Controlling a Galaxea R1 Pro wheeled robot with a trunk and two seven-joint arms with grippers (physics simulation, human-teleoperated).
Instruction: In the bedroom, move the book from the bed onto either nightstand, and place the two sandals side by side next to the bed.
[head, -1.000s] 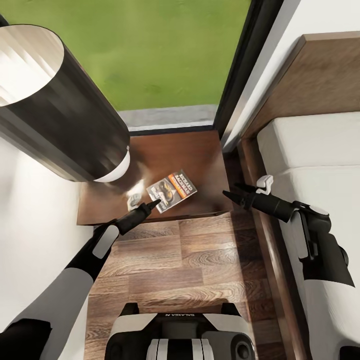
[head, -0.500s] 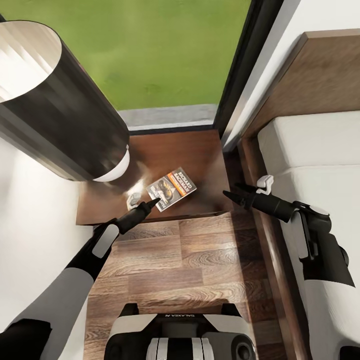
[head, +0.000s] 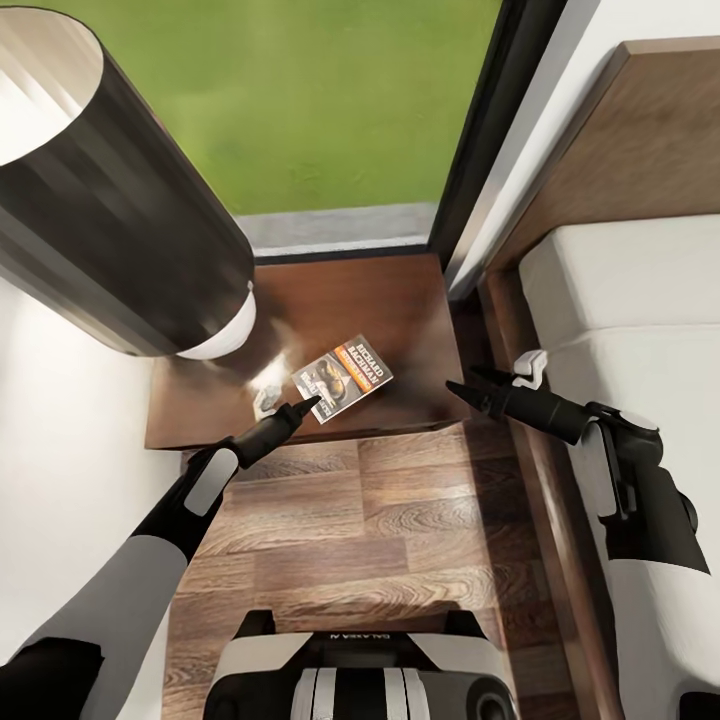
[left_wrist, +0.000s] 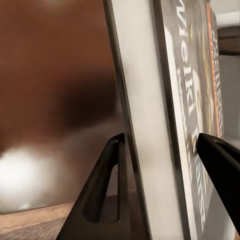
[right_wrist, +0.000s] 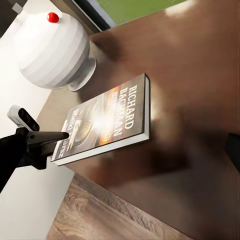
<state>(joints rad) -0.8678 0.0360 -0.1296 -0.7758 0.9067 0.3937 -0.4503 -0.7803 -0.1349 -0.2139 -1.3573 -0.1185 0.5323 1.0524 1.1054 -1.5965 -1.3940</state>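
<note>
The book (head: 343, 378) is held just above the nightstand (head: 400, 300), just as a moment ago. The left claw (head: 306, 405) stays closed on its edge, holding it. The right claw (head: 462, 385) hangs spread beside the nightstand. Setting the book down comes next.

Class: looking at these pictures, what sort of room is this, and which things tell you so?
Probably a bedroom: a bed with a wooden headboard, a nightstand beside it, and a lamp on it.

Head view steeply downward, wrist views close, sharing the book (head: 343, 378).
</note>
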